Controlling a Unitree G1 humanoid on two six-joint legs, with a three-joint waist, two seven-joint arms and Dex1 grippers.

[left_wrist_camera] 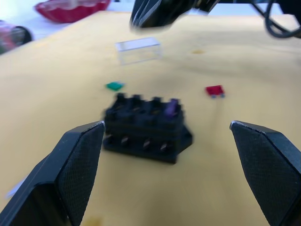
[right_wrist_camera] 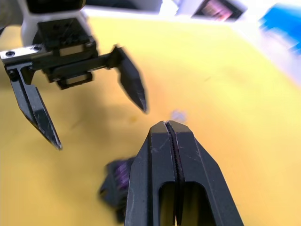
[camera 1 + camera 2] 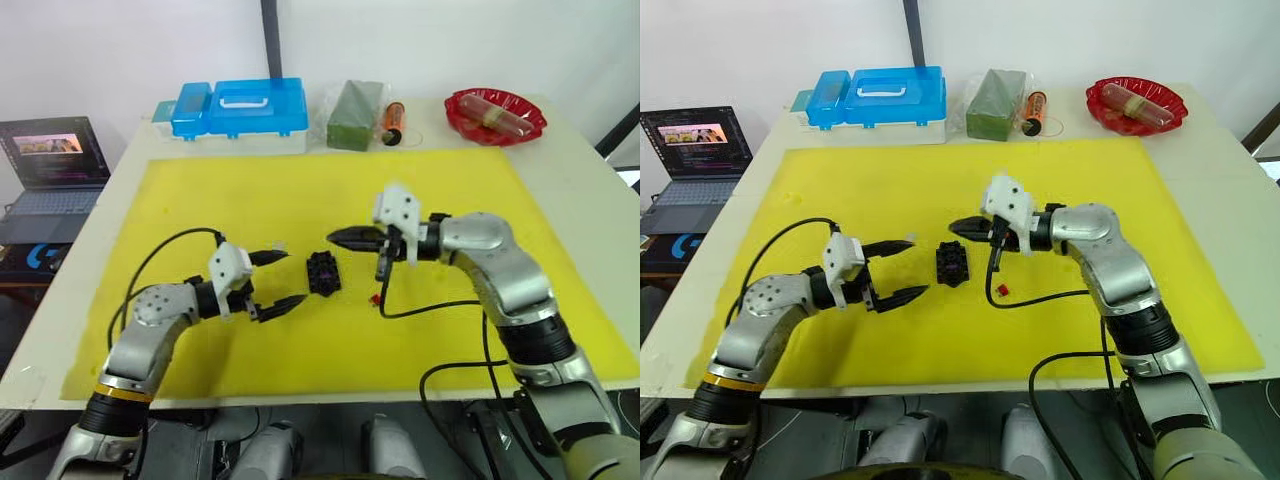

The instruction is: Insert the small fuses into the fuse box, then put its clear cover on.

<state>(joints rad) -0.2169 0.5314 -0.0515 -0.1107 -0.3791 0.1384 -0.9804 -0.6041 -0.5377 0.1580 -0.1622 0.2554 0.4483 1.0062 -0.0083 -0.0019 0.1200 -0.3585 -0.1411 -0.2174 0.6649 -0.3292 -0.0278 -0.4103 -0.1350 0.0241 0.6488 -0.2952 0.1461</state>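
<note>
White table under a yellow mat, parts scattered at mid-mat

A white table (image 3: 590,190) carried a yellow mat (image 3: 250,190) over most of its top. On the mat lay the black fuse box (image 3: 323,272) with a purple fuse (image 1: 171,107) seated in it, a red fuse (image 3: 1002,290) just to its right, a green fuse (image 1: 114,85) and the clear cover (image 1: 138,50) nearby. Along the far edge, off the mat, sat a blue case (image 3: 240,108), a green block (image 3: 354,113), an orange cylinder (image 3: 392,122) and a red dish (image 3: 495,115)

Fuse box (image 3: 323,272) sits between both tools.
</note>
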